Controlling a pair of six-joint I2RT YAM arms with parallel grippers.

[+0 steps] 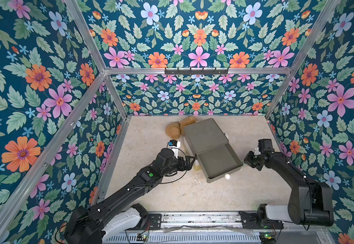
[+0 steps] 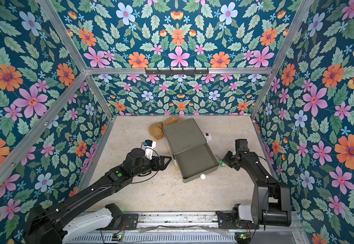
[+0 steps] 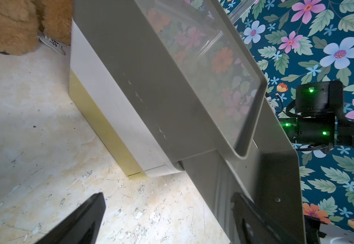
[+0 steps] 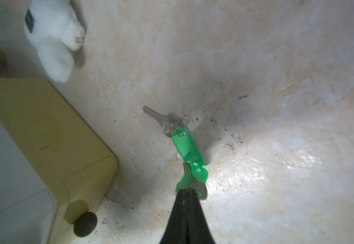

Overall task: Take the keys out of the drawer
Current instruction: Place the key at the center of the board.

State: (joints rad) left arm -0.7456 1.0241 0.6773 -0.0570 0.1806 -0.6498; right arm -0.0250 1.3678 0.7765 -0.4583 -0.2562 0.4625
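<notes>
Pinching the green-tagged keys [image 4: 185, 145], the tightly closed right gripper [image 4: 186, 191] is holding them just right of the open drawer [image 1: 216, 179]; the left gripper [image 1: 192, 160] is hovering spread wide, empty. The key stamp [image 4: 168, 124] is unreadable.

The keys [image 4: 172, 124] just ahead of the black right claw [image 4: 185, 191] are silver metal with bright green tags [image 4: 185, 145]. Beside that claw, the drawer [image 1: 218, 162] is dull olive-grey with a white knob [image 1: 227, 176]. The cabinet body [image 4: 45, 131] under it is white over pale yellow. The surface [image 1: 171, 194] is mottled beige, flecked dark. The walls [image 1: 34, 95] carry teal wallpaper with pink, orange and pale blue flowers and green leaves. Beyond the claw lie a tan plush toy [image 1: 172, 131] and a white plush toy [image 4: 51, 38].
</notes>
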